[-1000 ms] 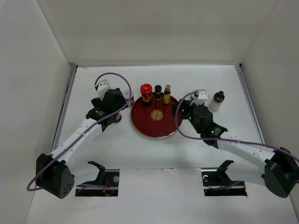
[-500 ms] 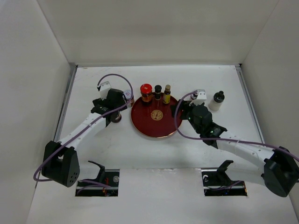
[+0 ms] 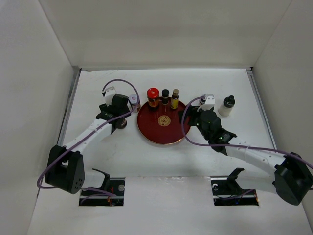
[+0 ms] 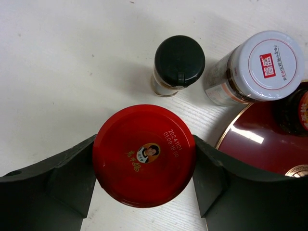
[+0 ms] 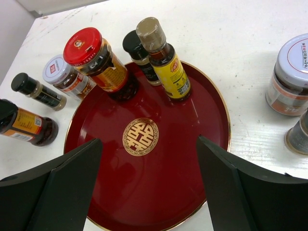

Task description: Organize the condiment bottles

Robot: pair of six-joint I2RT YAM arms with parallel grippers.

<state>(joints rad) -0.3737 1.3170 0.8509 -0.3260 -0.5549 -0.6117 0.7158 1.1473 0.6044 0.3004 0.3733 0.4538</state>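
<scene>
White walls box in a pale worktop [image 3: 146, 161], with a round dark-red tray [image 3: 146, 129] at its middle. Three condiments stand along the tray's far rim: a red-capped jar [image 5: 89, 53], a small black-capped bottle [image 5: 137, 50] and an amber bottle [image 5: 163, 57].

Left of the tray, the left fingers [image 4: 67, 183] press against both sides of a second red lid [image 4: 144, 154] and seem to be pinching that jar. The right fingers [image 5: 62, 183] are spread wide and empty above the tray's right edge.

The risk is crowding. A black-capped shaker [image 4: 179, 60] and a white-lidded jar [image 4: 269, 65] stand just beyond the held jar, the latter right beside the tray rim. A low or wide swing toward the tray could topple either one, or catch the rim. The right arm hanging over the tray could also block the way in.

The red lid hides its own jar body, so I cannot tell how low the grip sits or whether the base is off the worktop. On the right, another white-lidded jar [image 5: 291, 77] is cut off by the picture edge, and a greyish container [image 5: 298, 137] below it is cut off too — too little shows to name it. A white-bodied bottle [image 3: 227, 106] stands apart, farther right.
</scene>
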